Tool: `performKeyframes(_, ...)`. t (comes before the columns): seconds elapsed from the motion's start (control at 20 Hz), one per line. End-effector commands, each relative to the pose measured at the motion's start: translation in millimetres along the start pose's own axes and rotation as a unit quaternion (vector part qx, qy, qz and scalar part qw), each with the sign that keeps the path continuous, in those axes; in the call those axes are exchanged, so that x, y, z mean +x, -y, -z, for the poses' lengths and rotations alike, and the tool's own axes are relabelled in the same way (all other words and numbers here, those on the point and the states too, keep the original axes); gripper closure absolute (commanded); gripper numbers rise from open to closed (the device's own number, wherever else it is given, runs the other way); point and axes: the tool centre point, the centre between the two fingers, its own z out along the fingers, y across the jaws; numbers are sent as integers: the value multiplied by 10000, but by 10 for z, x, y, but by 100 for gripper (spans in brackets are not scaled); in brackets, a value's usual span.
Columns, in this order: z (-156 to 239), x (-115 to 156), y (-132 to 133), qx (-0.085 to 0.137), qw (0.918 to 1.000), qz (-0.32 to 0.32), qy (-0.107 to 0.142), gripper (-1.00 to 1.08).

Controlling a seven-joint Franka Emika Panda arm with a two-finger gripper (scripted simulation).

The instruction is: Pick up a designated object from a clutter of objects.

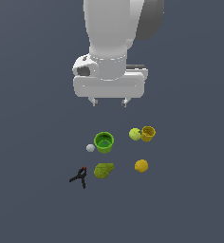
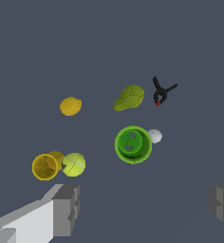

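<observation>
The small black spring clamp (image 1: 79, 177) with a red tip lies on the grey floor at the exterior view's lower left, beside the olive-green pear (image 1: 103, 170). It also shows in the wrist view (image 2: 162, 91), next to the pear (image 2: 129, 98). My gripper (image 1: 109, 101) hangs open and empty well above the clutter, over the green cup (image 1: 104, 142). Its fingers (image 2: 66, 209) frame the wrist view, wide apart.
A tiny white ball (image 1: 90, 148) touches the green cup's side. A yellow-green ball (image 1: 135, 134) sits against a yellow mug (image 1: 148, 133). A yellow lemon (image 1: 141, 165) lies apart at the exterior view's right.
</observation>
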Motion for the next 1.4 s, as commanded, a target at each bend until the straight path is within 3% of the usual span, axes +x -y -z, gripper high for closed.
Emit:
performKeyframes(0.0, 0, 0, 0, 0, 10000, 0, 0, -92)
performKeyframes(0.45, 10, -2, -218, 34, 10000, -54, -6, -92)
performKeyframes(0.8, -10, 22, -233, 36, 10000, -74, -4, -92)
performKeyframes(1.35, -307, 346, -381, 48, 9994, -333, 25, -92)
